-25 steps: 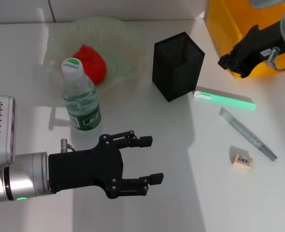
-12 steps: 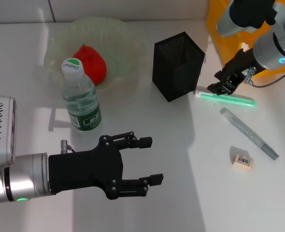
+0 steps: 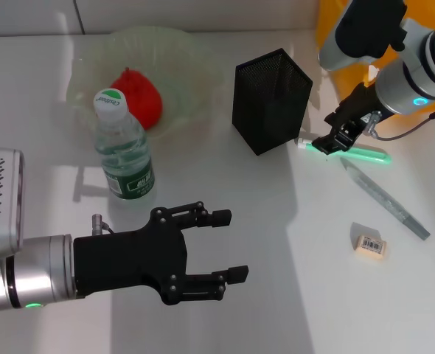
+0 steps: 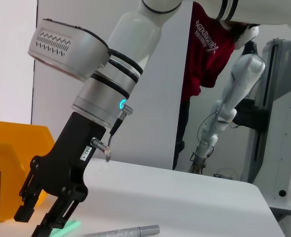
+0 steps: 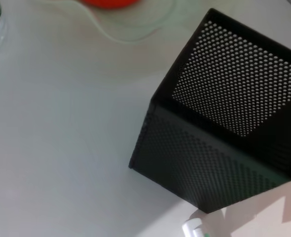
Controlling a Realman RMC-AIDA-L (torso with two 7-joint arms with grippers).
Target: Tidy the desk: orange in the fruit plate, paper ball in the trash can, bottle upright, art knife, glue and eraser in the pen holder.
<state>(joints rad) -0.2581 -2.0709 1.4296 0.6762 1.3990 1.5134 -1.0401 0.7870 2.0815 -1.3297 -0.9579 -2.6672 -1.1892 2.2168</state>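
Right hand [image 3: 329, 142] over the glue [image 3: 344, 150], lying flat, cap toward pen holder [image 3: 270, 101].

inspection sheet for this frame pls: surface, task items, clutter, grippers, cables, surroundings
Surface: white desk, sunlit patches.
Job's things: orange in fruit plate; bottle upright; pen holder upright; green glue stick, art knife and eraser lying on desk; yellow trash can at far right edge.
Clutter: nothing seen.
Grippers: right gripper low over the glue stick's cap end, open; left gripper open, idle near the front, holding nothing.
Cables: thin lead at right wrist.
Surroundings: second robot arm beyond the desk.
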